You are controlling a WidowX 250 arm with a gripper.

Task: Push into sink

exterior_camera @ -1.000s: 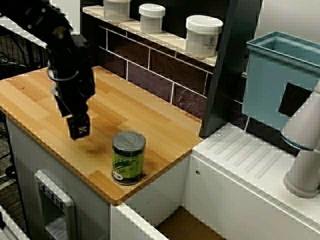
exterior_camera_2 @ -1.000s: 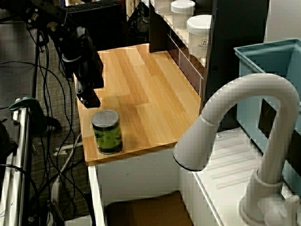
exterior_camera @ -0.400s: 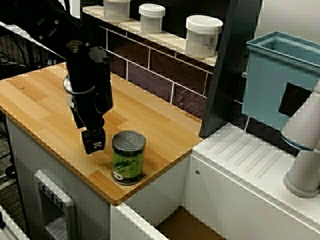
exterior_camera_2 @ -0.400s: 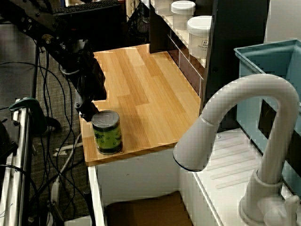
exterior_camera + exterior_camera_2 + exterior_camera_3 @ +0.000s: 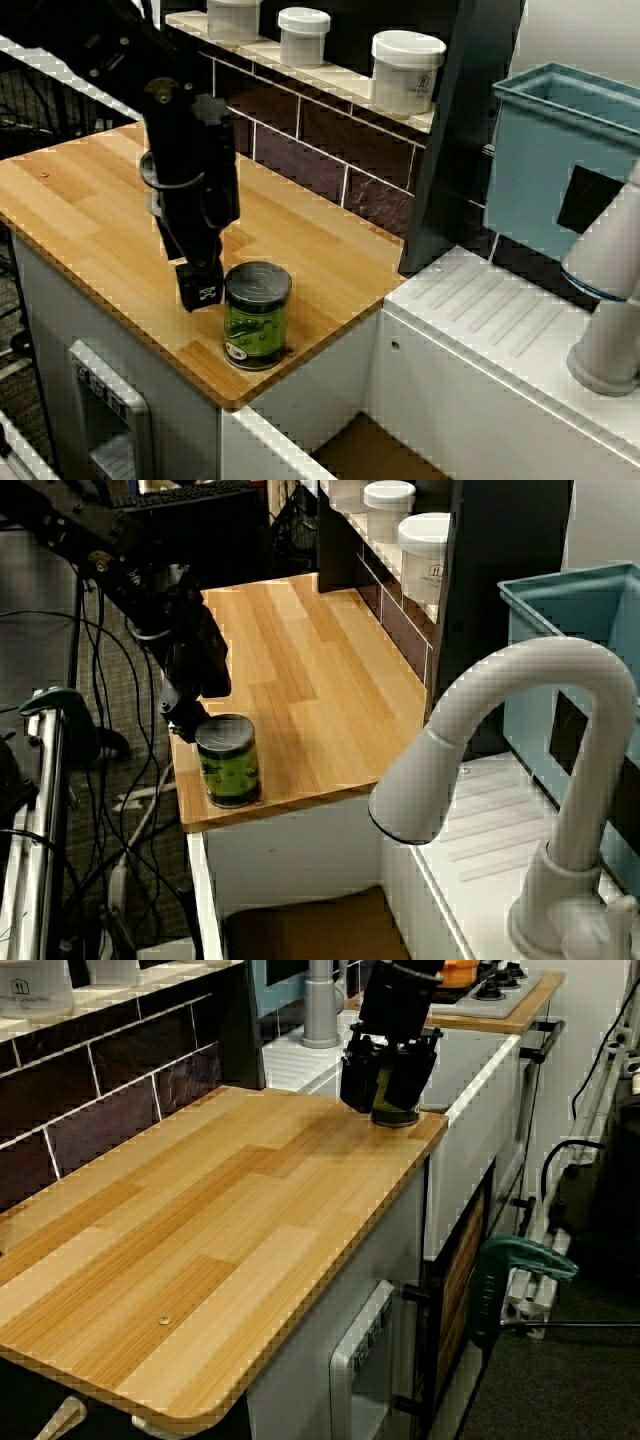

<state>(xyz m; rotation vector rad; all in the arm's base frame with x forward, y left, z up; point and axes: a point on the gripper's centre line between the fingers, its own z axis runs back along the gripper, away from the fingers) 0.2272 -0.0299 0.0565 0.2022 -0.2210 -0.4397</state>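
End effector (image 5: 203,291) beside can (image 5: 257,315), contact unclear

One can (image 5: 257,315), three white jars (image 5: 407,71), one bin (image 5: 560,160).

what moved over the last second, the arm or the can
The arm: its tool travelled across the wooden counter toward the green can, ending right beside it on the side away from the sink. Nothing was gripped. The can stayed put near the counter edge.

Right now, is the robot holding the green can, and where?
No. The gripper sits right beside the can, against or nearly against its side, not gripping it. The can stands upright on the wooden counter.
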